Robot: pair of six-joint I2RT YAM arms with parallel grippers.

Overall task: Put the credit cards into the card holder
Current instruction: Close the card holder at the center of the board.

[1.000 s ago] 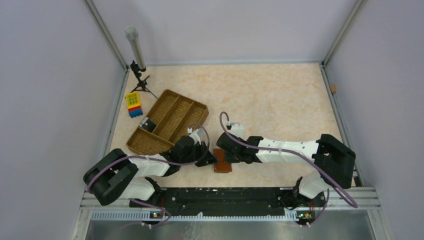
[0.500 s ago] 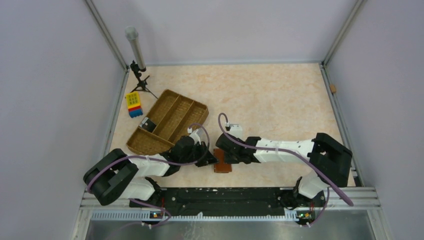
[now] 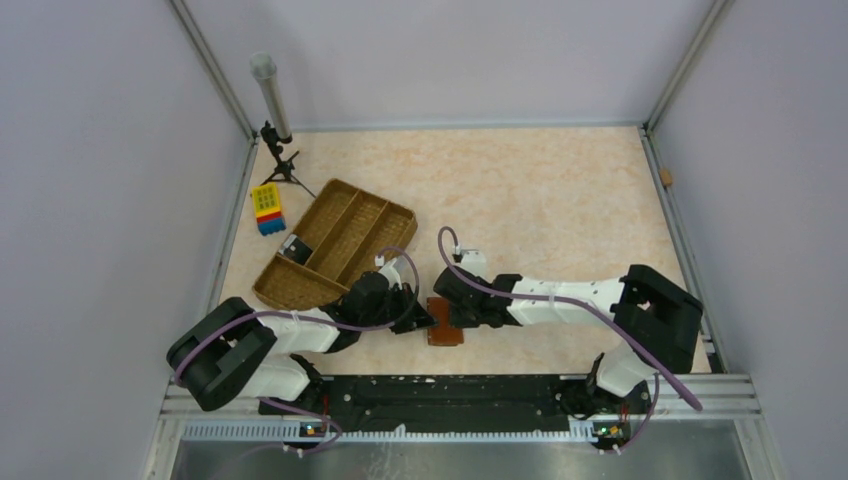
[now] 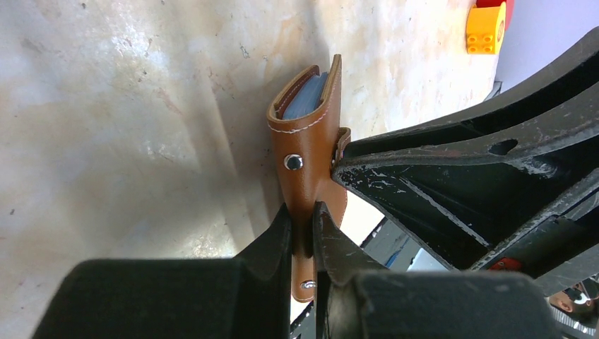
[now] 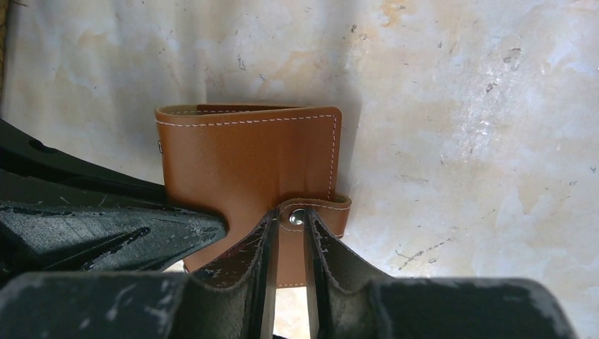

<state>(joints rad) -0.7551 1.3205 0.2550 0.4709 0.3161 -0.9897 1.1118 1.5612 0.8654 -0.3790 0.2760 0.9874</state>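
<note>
Overhead: card holder stands by the table's near edge, with open tabletop beyond. Left wrist: left gripper pinches the card holder's edge, and credit cards show inside its open end. Right wrist: right gripper's parted fingers are at the snap strap, not yet clamping it.

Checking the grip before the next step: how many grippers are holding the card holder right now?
1. The left gripper pinches the card holder at one edge; the right gripper is at its snap strap, not yet holding it.
</note>
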